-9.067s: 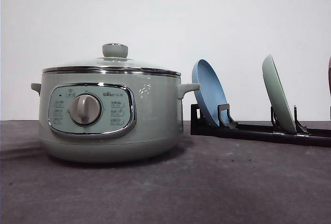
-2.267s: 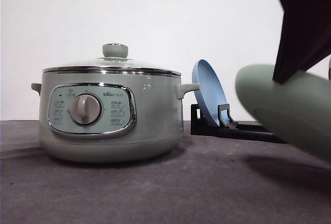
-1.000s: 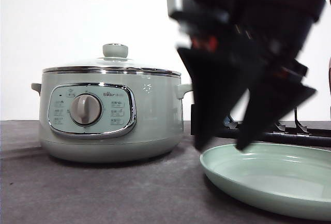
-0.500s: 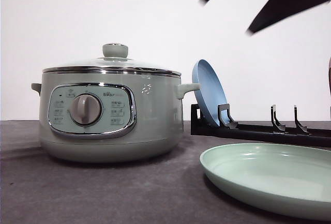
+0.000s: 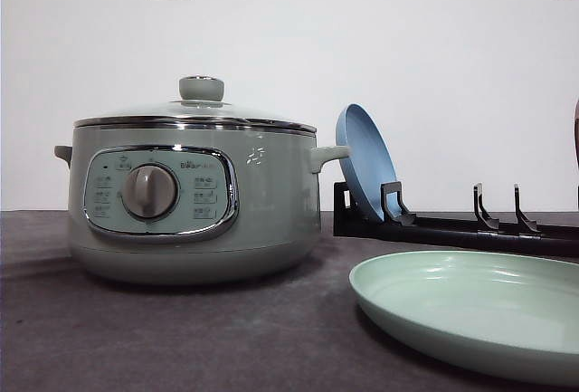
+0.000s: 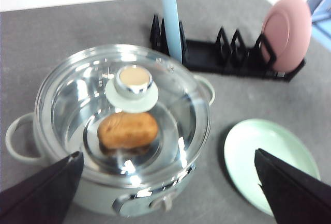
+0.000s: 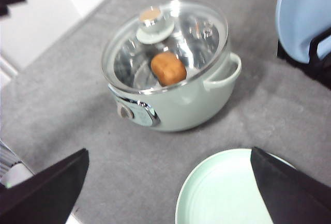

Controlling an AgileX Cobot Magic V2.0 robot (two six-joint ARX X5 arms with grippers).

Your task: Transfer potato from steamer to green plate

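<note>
I see the grey table (image 5: 226, 338) first, carrying everything. The steamer (image 5: 194, 202) stands on its left part, glass lid (image 6: 124, 110) shut on top. To its right the green plate (image 5: 470, 306) lies flat on the table, near the steamer but apart from it. Behind the plate runs a black rack (image 5: 452, 224); a blue plate (image 5: 364, 161) stands on edge in it, and from my left wrist camera a pink plate (image 6: 286, 33) stands at its far end. The potato (image 6: 128, 130) lies inside the steamer under the lid. On both wrist cameras my jaws are spread wide, both left fingers (image 6: 39, 193) and right fingers (image 7: 44, 190) holding nothing.
</note>
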